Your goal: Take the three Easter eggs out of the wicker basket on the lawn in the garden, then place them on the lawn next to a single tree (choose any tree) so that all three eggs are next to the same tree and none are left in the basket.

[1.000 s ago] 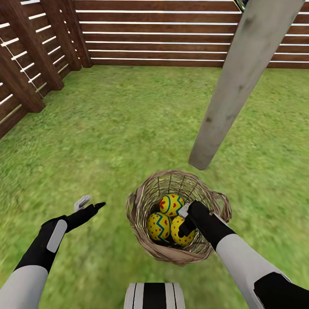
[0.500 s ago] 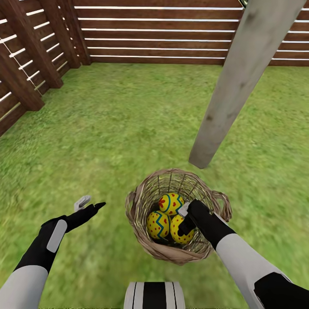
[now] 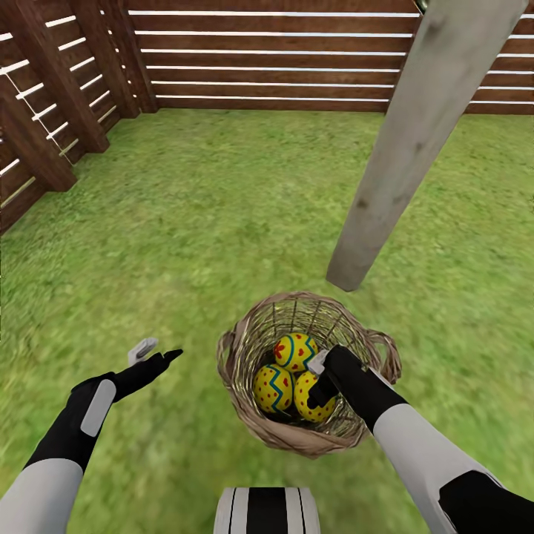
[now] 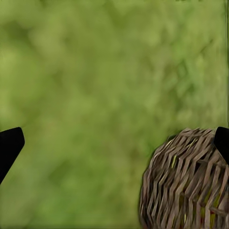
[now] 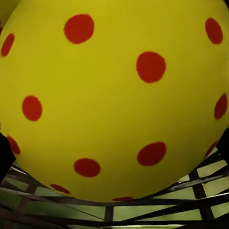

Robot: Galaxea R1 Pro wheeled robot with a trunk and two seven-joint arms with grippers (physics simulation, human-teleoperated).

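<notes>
The wicker basket [image 3: 245, 348] stands on the lawn [image 3: 208, 222] just in front of me, close to the foot of the tree's pale trunk [image 3: 400, 148]. Three yellow Easter eggs lie inside it: one at the back [image 3: 295, 351], one at the left [image 3: 273, 387] and one at the right [image 3: 305, 404]. My right gripper [image 3: 317, 389] reaches down into the basket, open, with its fingers on either side of the right egg [image 5: 114, 86]. My left gripper [image 3: 159, 350] hovers open over the grass to the left of the basket [image 4: 186, 181].
A dark wooden slat fence [image 3: 282, 59] closes the lawn at the back and along the left side [image 3: 44, 111]. The tree trunk leans up to the right behind the basket. My own base [image 3: 267, 512] shows at the lower edge.
The whole picture shifted slightly, so the camera moved. Neither arm, the basket nor the eggs have visibly moved.
</notes>
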